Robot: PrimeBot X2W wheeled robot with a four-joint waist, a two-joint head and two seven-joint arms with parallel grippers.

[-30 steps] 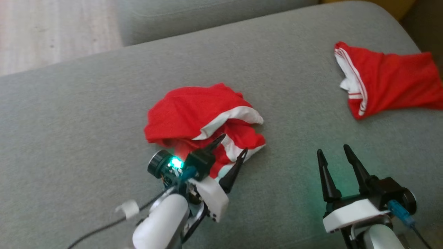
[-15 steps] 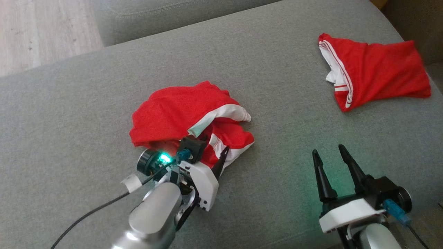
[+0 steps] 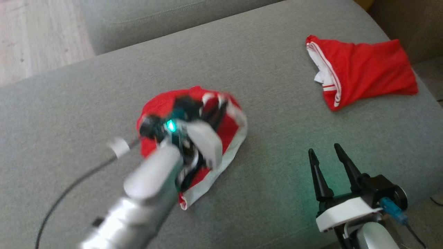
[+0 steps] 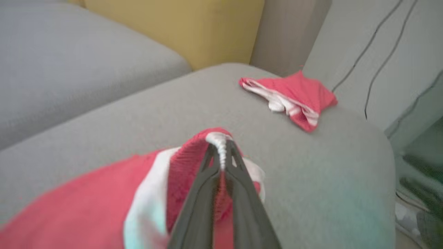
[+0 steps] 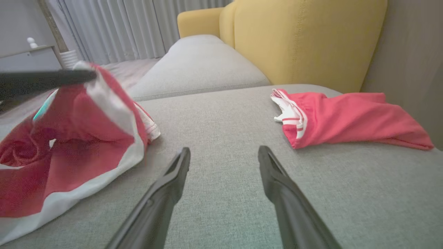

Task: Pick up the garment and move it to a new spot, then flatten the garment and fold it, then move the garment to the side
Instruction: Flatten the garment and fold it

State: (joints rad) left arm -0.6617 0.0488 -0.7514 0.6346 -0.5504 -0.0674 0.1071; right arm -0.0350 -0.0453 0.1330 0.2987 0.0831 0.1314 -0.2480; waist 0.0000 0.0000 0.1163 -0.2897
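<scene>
The garment [image 3: 230, 129] is a crumpled red piece with white trim on the grey sofa seat [image 3: 277, 166]. My left gripper [image 3: 214, 107], blurred with motion, is shut on a fold of it. In the left wrist view the gripper [image 4: 221, 147] pinches a white hem of the garment [image 4: 86, 207], which is pulled up into a peak. From the right wrist view the garment [image 5: 79, 138] hangs lifted on one side. My right gripper [image 3: 324, 149] stands open over bare cushion at the lower right, and its fingers [image 5: 166, 193] hold nothing.
A second red and white garment [image 3: 363, 72] lies flat at the far right of the seat, also visible as the red piece [image 5: 346, 117]. The sofa's yellow backrest [image 5: 304, 41] stands behind the seat. Wood floor [image 3: 34, 31] shows at the upper left.
My left gripper has shut on the garment's edge and lifted it up and away from me, dragging the cloth into a peak. The right gripper has stayed put. The camera has shifted slightly.
</scene>
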